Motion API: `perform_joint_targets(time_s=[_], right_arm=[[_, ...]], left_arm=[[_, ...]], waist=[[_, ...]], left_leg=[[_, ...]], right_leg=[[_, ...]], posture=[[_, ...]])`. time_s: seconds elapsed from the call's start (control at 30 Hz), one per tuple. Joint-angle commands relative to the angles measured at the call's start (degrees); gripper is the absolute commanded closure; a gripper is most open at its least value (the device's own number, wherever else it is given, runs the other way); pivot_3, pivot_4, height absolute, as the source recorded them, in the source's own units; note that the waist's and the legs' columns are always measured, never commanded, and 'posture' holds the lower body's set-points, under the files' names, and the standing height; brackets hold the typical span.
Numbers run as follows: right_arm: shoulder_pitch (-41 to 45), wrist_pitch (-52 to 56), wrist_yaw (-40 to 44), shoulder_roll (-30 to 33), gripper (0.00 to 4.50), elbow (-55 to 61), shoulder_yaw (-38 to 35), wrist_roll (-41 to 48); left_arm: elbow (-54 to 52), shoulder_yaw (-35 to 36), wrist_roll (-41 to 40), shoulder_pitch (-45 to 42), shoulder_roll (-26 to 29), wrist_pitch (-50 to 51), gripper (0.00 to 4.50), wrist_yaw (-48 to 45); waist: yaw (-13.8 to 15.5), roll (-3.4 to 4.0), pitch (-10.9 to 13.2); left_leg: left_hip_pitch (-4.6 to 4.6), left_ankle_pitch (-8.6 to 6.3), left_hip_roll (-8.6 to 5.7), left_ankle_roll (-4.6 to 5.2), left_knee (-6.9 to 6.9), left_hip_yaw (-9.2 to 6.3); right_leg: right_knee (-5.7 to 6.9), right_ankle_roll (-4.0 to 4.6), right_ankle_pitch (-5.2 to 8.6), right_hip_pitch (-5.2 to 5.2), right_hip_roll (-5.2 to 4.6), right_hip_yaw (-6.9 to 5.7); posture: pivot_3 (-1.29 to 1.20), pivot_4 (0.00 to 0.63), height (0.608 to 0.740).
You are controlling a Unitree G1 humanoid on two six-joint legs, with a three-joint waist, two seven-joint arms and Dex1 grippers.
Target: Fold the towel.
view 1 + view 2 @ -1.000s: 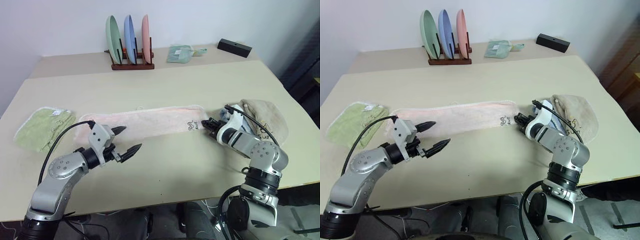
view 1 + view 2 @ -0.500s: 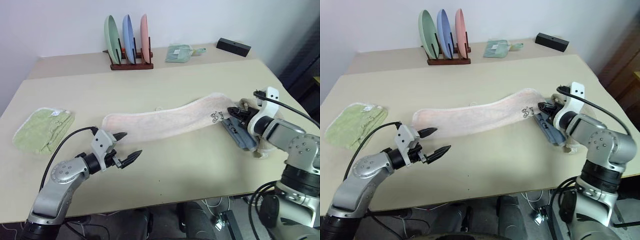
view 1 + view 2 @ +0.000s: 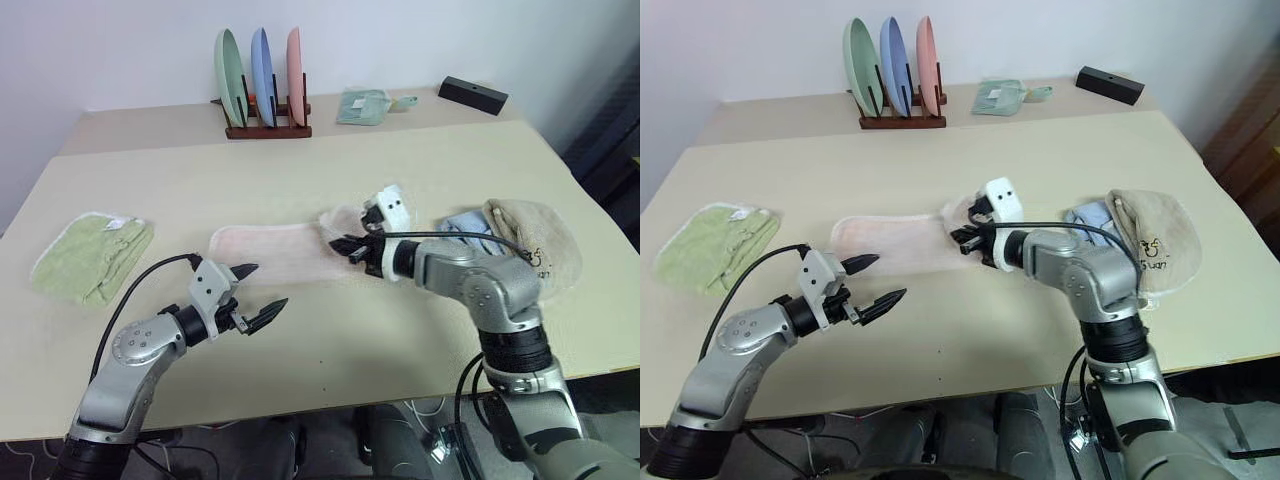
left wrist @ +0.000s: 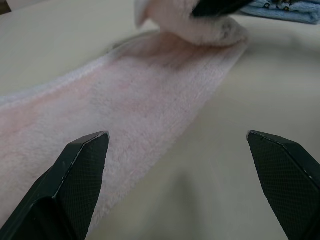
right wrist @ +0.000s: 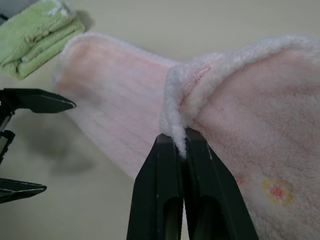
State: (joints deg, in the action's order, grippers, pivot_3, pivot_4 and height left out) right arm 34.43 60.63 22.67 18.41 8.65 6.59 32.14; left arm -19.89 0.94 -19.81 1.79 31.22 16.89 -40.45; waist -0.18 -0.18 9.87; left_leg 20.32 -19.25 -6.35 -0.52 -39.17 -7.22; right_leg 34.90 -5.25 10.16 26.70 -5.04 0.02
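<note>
Big tan table (image 3: 420,160) fills the room's middle, under a plain white wall.

Start at the right gripper (image 5: 180,145). Its 2 black fingers are pinched tight on the white edge of the towel (image 3: 265,252). A second ago this gripper was out at the towel's far right end, and the towel lay long and flat. Now that end has been carried over toward the middle, so the pink towel is bent back on itself and looks about half as long. I think the first fold is nearly made (the end has not been let go yet).

Next comes the left gripper (image 3: 255,292). It hangs just in front of the towel's near edge, jaws wide apart, holding nothing.

Further out are a green cloth (image 3: 90,255) on the left, a beige towel (image 3: 545,250) on the right, and 3 plates (image 3: 262,72) in a rack at the back.

Only the right wrist view shows the pinch up close. Head views show how the whole towel lies.
</note>
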Motion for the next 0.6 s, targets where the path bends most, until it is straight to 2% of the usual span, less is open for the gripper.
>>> perform_joint_targets(time_s=[0.03, 0.13, 0.17, 0.23, 0.43, 0.5, 0.53, 0.6], right_arm=[[0.8, -4.8, 1.0, -1.3, 4.48, -3.4, 1.8, -3.4], [0.4, -5.8, 1.9, -1.0, 4.48, -3.7, 2.4, -4.6], [-0.1, -5.7, 3.3, -0.7, 4.20, -2.3, 2.3, -3.8], [-0.8, -5.9, 6.1, 0.2, 3.58, 0.6, 2.0, -2.5], [-3.9, -10.0, 14.8, 7.9, 0.78, 10.2, -0.8, -0.9], [-4.8, -11.5, 16.6, 10.1, 0.78, 11.3, -1.9, -0.7], [-4.4, -12.6, 16.0, 10.1, 0.94, 9.9, -3.0, -1.3], [-2.8, -14.5, 13.7, 9.4, 1.68, 5.1, -3.9, -3.6]], left_arm=[[-3.4, 0.9, 0.1, 1.2, -0.2, -0.3, 0.00, 1.1], [-4.2, 1.0, -0.1, 2.2, -0.3, 0.1, 0.00, 1.9], [-4.0, 0.9, 0.0, 2.6, -0.5, -0.1, 0.00, 2.1], [-3.1, 0.7, 0.4, 3.4, -0.8, -1.2, 0.00, 2.2], [-2.8, 1.8, -0.7, 5.3, -2.1, -1.7, 0.00, 2.7], [-3.0, 2.5, -1.4, 5.6, -2.6, -1.4, 0.00, 3.0], [-3.0, 2.7, -1.7, 5.8, -2.9, -1.2, 0.00, 3.2], [-3.1, 2.8, -2.3, 5.8, -3.7, -0.9, 0.00, 3.7]], waist=[[-0.2, 0.00, 0.0], [-0.4, 0.01, 0.0], [-0.4, 0.01, 0.0], [-0.4, 0.01, 0.0], [-0.2, 0.01, 0.0], [-0.2, 0.00, 0.0], [-0.3, 0.00, 0.0], [-0.4, 0.00, 0.0]], left_leg=[[-0.02, 0.00, 0.01, 0.00, 0.01, 0.00], [0.00, 0.00, 0.04, -0.01, 0.02, 0.00], [0.00, 0.00, 0.04, -0.01, 0.02, 0.00], [0.00, 0.00, 0.05, -0.01, 0.03, 0.00], [0.01, -0.01, 0.03, 0.01, 0.02, -0.01], [-0.01, -0.03, 0.04, 0.05, 0.02, -0.02], [-0.01, -0.04, 0.04, 0.07, 0.02, -0.02], [-0.03, -0.05, 0.05, 0.07, 0.02, -0.02]], right_leg=[[0.01, 0.00, 0.00, 0.00, 0.01, 0.00], [0.04, 0.00, 0.00, 0.05, 0.00, 0.00], [0.04, 0.00, 0.00, 0.05, 0.01, 0.01], [0.03, 0.00, 0.00, 0.05, 0.01, 0.00], [0.01, 0.00, 0.00, 0.02, 0.02, -0.01], [0.00, -0.01, 0.01, 0.00, 0.02, -0.03], [-0.02, -0.01, 0.01, -0.02, 0.01, -0.03], [-0.02, -0.01, 0.01, -0.02, 0.00, -0.03]], posture=[[0.00, 0.150, 0.727], [0.00, 0.150, 0.727], [0.00, 0.150, 0.727], [0.00, 0.150, 0.727], [0.00, 0.150, 0.727], [0.00, 0.150, 0.727], [0.00, 0.150, 0.727], [0.00, 0.150, 0.727]])
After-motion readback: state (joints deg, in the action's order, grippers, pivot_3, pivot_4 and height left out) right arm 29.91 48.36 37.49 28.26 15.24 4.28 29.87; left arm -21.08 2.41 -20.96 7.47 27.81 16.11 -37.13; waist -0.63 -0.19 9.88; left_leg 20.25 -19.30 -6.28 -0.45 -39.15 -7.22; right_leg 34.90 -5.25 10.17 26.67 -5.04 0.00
